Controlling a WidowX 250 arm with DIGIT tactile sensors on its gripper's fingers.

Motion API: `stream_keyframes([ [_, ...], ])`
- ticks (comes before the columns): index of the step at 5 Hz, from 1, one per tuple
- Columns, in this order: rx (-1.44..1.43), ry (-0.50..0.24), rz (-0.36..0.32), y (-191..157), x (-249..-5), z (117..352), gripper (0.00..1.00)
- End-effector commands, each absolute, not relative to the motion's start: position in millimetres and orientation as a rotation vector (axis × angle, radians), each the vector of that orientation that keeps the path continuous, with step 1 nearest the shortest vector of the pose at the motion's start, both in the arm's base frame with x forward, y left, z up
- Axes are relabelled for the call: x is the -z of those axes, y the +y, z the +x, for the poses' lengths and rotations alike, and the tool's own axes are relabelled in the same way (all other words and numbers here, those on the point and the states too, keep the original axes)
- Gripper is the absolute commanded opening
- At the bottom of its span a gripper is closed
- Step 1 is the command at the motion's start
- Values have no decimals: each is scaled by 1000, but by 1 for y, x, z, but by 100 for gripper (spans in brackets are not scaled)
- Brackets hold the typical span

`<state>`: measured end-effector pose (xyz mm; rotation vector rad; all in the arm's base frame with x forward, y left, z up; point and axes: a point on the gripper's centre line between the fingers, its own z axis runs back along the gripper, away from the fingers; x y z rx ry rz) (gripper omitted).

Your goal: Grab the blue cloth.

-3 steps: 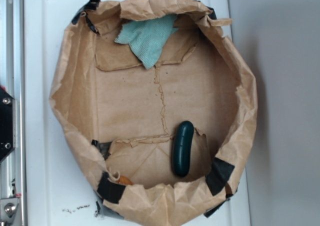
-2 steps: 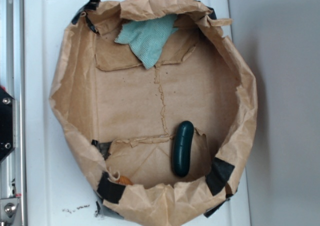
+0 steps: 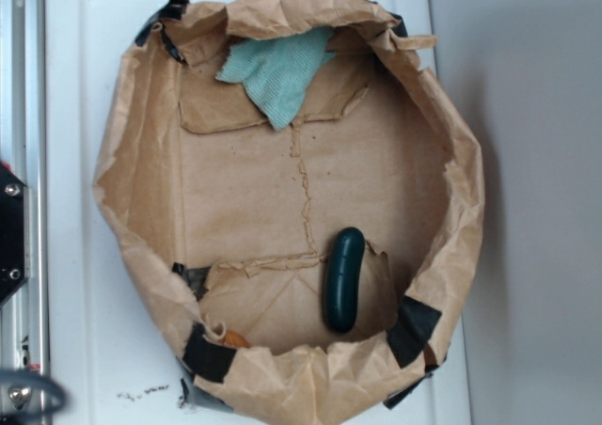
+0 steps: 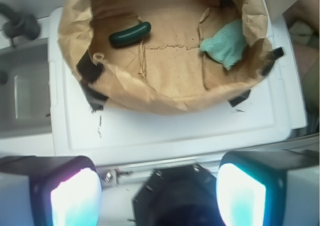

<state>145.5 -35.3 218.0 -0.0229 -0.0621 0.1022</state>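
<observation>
1. White and flat, the counter filled most of the exterior view, with a metal rail running along its left side and a few dark specks near its bottom left corner.
2. On the counter sat a brown paper bag rolled down into a wide, shallow basin, its crumpled rim patched with strips of black tape at several points.
3. The gripper hung outside the bag, over the counter's edge in the wrist view, its two fingers set wide apart with nothing between them; both pads glowed pale cyan.
4. The blue cloth lay inside the bag against the wall nearest the counter's top edge, one pointed corner draped down onto the bag's floor.
5. A dark green oblong object lay on the bag's floor toward the counter's bottom edge, well apart from the cloth and roughly upright in the exterior view.
6. A small orange thing peeked out beside tape at the bag's bottom rim; what it was could not be told.
</observation>
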Motion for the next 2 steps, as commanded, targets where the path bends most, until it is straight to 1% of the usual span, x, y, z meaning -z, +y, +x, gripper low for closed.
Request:
stream_keyframes([
  [1, -274, -131, -39, -38, -202, 204, 100],
  [2, -527, -144, -87, -22, -188, 236, 100],
])
